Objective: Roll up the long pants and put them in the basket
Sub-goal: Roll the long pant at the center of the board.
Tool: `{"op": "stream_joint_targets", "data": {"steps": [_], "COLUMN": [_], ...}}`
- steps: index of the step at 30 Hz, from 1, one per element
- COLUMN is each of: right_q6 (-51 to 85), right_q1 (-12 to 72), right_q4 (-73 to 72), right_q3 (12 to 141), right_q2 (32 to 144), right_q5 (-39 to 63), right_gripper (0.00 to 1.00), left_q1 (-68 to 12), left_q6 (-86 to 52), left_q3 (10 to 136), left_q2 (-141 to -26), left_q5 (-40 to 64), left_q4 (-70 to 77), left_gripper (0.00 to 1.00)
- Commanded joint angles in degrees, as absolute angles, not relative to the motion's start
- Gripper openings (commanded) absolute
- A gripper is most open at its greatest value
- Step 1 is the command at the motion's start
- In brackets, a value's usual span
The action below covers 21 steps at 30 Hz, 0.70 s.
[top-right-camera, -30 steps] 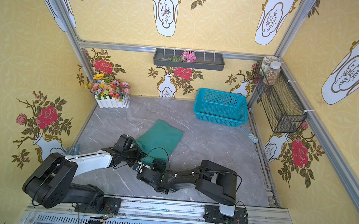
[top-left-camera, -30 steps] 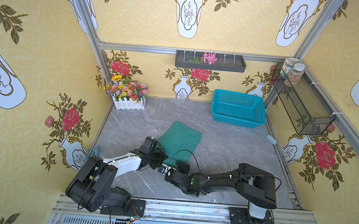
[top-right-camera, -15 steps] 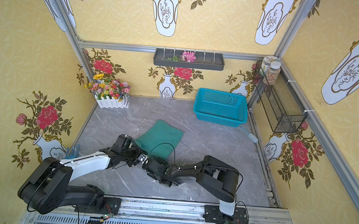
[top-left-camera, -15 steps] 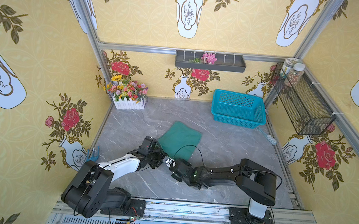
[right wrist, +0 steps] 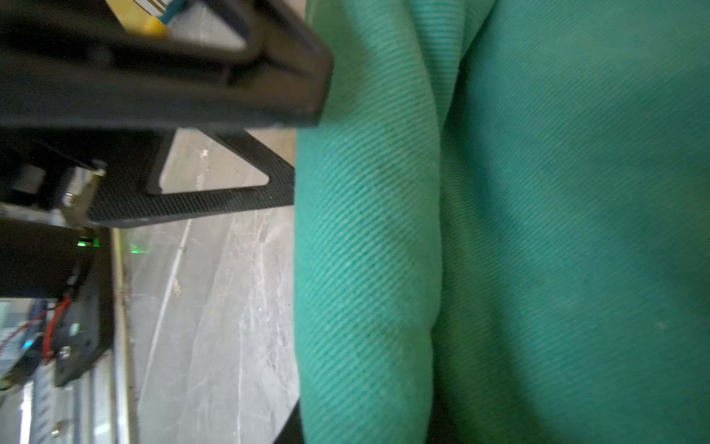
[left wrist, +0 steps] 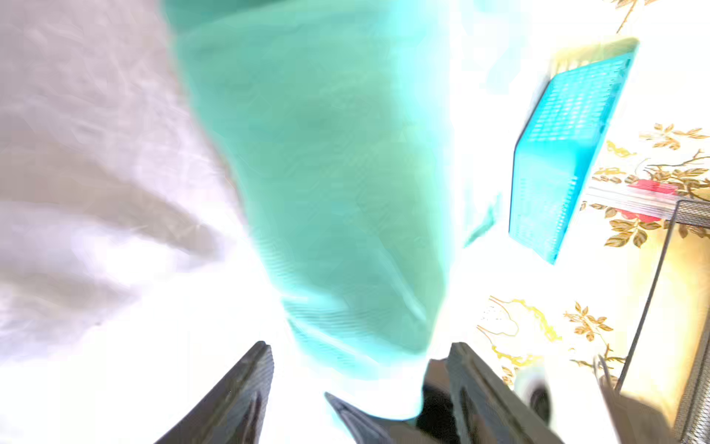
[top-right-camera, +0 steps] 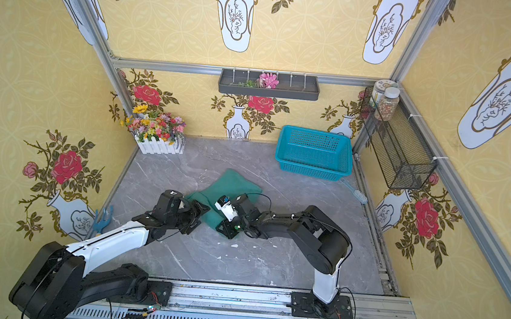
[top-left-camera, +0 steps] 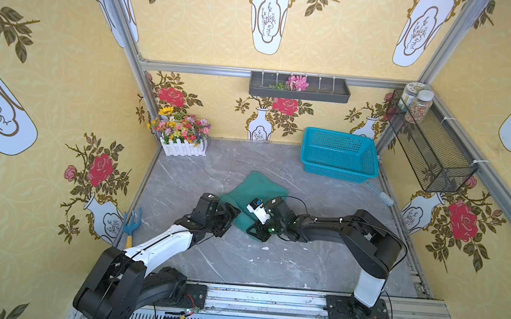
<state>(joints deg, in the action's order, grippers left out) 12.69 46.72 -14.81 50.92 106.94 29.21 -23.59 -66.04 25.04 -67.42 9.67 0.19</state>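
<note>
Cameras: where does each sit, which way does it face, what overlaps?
Top views: high over the front rail, looking down on the table; left arm, right arm, left gripper, right gripper show.
Left wrist: behind the left gripper, facing along the long pants toward the basket; overexposed; its fingers show.
Right wrist: close against the long pants; right gripper fingers and table show.
Shared: long pants in all views; basket in top and left wrist.

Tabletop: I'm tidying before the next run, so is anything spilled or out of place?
Yes: small white flecks lie scattered on the grey tabletop just in front of the long pants. They look like stray crumbs or chips; too small to identify.
</note>
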Motion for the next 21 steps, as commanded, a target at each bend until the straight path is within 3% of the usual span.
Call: {"op": "stream_joint_targets", "data": {"steps": [1, 16, 21], "right_q6": [18.7, 19.9, 22.0], "right_q1": [45.2, 44.2, 43.3], "right_q4": [-7.9, -5.9, -7.8], "right_q3": [50.8, 53.7, 53.0], "right_q2": [108.9, 112.5, 112.5], "right_q5": [42.7, 52.0, 53.4], "right_gripper": [0.1, 0.1, 0.15], "left_q1": [-23.6, -23.6, -23.6], "left_q6": [-65.5, -64.8, -64.5], "left_q3": [24.0, 26.1, 28.4], "left_q2": [-68.0, -76.8, -80.4], "left_q5": [10.9, 11.9, 9.8], "left_q4": [-0.1, 1.8, -3.8], "left_gripper": [0.78, 0.79, 0.69]}}
